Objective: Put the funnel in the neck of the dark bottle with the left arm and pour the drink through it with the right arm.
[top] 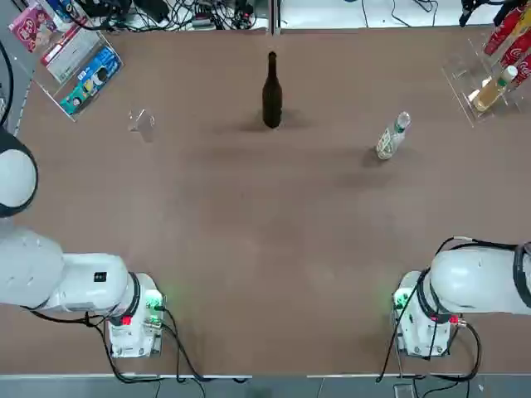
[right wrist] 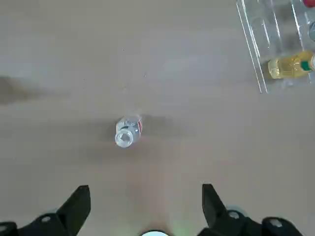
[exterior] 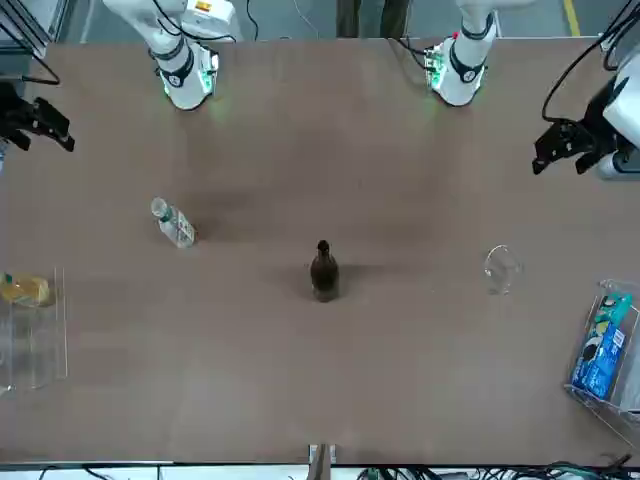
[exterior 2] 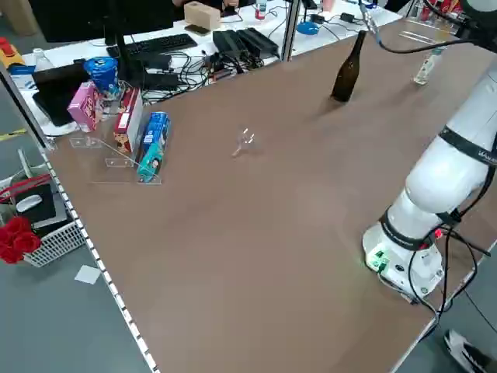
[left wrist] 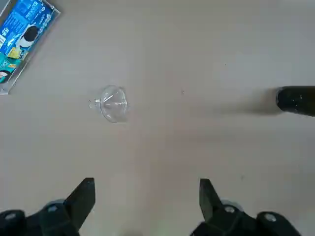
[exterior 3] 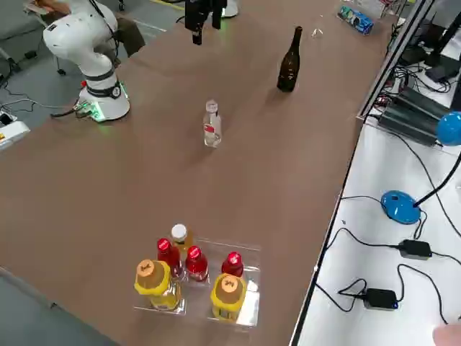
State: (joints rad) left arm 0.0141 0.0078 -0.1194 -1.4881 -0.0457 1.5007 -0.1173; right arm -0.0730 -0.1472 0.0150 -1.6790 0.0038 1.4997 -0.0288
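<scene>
Both arms wait, jaws released and empty.
The funnel lies beyond the left gripper; the drink beyond the right gripper.

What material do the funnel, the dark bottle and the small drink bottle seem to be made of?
The funnel: probably clear plastic, maybe glass; the table shows through it, with faint glints.
The dark bottle: most likely glass, glossy and almost black, with a bright highlight along its side.
The drink: seems thin clear plastic, see-through body with a pale label and light cap.

no readable text, labels too small on boxes and bottles
</scene>
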